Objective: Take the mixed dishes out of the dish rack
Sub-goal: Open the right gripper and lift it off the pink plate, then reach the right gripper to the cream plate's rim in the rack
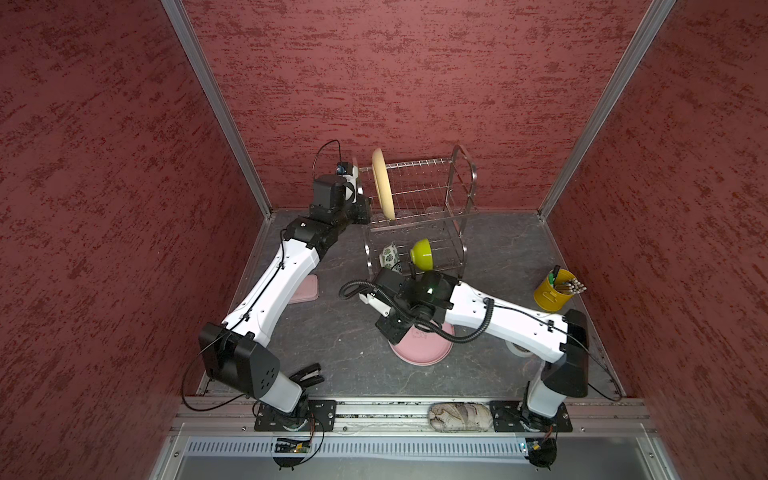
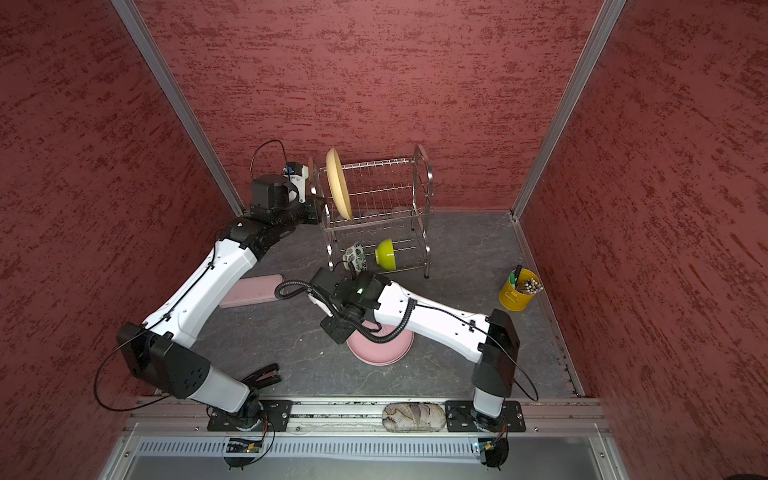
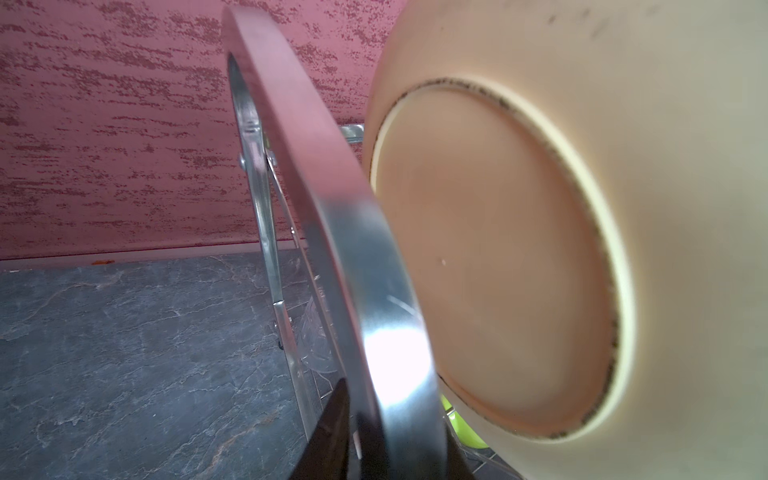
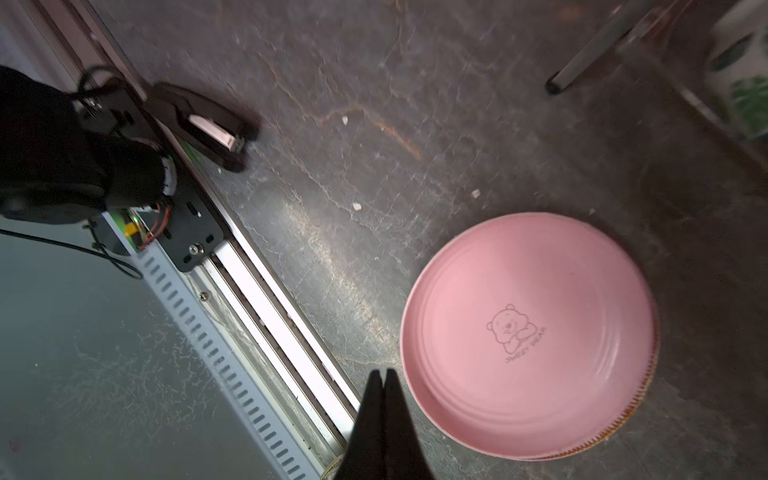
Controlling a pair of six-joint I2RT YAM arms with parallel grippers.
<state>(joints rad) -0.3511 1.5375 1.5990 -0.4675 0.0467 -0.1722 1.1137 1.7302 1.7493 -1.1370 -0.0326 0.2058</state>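
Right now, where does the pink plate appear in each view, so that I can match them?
Both top views: pink plate lies flat below the middle, partly under the right arm.
Left wrist view: not in it.
Right wrist view: whole, bear drawing up, beside the right gripper, jaws shut.
Shared landmark: dish rack, behind the plate in both top views, its handle filling the left wrist view.

Our left arm stretches to the back left, forearm raised, wrist level; the left pincer has a finger on each side of the dish rack handle, closed upon it; our right arm reaches across the middle, wrist bent downward; the right pincer hangs above the surface, fingertips pressed together, holding nothing.
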